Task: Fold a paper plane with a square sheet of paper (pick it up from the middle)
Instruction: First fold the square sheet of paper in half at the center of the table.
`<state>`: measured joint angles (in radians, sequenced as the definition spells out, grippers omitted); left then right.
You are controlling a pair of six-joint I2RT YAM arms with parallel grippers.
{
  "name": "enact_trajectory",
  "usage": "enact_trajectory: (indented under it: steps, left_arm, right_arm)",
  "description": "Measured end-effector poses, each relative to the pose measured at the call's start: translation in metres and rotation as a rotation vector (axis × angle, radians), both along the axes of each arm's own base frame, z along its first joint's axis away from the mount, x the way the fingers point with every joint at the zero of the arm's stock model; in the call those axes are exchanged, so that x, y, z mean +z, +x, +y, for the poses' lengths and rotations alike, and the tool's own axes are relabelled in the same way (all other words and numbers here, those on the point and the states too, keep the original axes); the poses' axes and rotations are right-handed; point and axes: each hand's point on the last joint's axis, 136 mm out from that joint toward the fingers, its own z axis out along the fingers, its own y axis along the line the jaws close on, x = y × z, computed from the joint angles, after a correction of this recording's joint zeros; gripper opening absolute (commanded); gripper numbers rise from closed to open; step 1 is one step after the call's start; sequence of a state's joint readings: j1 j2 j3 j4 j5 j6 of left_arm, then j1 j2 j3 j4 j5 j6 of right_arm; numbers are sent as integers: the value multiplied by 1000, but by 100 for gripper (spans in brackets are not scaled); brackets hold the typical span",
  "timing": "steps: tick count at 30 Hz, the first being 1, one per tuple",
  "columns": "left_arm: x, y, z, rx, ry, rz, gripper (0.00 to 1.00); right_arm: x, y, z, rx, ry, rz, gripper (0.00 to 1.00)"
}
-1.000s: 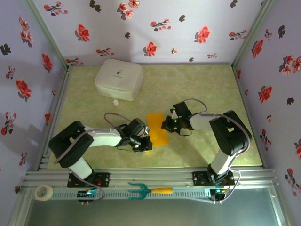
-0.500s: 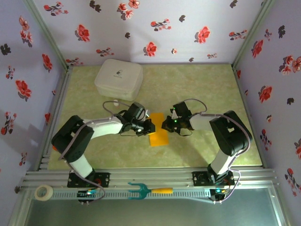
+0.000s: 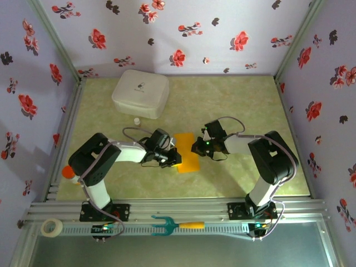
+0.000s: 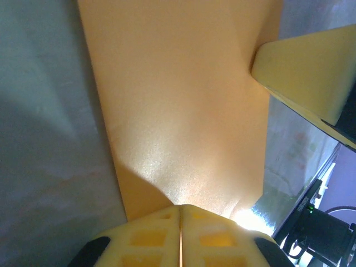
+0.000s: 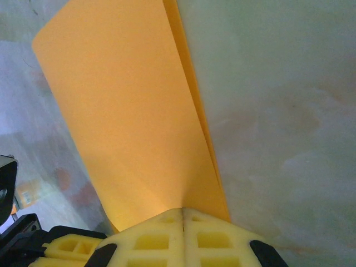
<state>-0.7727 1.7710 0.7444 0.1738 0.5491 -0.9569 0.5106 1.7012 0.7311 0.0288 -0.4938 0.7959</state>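
Floral walls enclose one green mat (image 3: 239, 105). One orange paper (image 3: 189, 160), folded into a two-layer rectangle, lies flat at the mat's middle, between two grippers. The left gripper (image 3: 173, 159) is closed, its tips together at the paper's left edge. The right gripper (image 3: 194, 148) is closed too, at the right edge. Whether either pinches the sheet I cannot tell. One white box (image 3: 140, 93) sits well behind. One tape roll (image 3: 52, 226) and one teal fork (image 3: 177, 225) lie on the front rail.

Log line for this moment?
paper: folded, on table | left end effector: shut, at paper | right end effector: shut, at paper
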Motion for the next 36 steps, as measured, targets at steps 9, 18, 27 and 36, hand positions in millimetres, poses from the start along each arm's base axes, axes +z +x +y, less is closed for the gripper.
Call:
enact_trajectory:
  steps: [9,18,27,36]
  left_arm:
    - [11,6,0,15,1,8,10]
    - [34,39,-5,53,-27,-33,10]
    - [8,38,-3,37,26,5,10]
    - [0,35,3,39,24,14,10]
  right_arm:
    - [0,0,0,-1,0,-1,0]
    - [0,0,0,-1,0,-1,0]
    - [0,0,0,0,-1,-1,0]
    - [0,0,0,0,-1,-1,0]
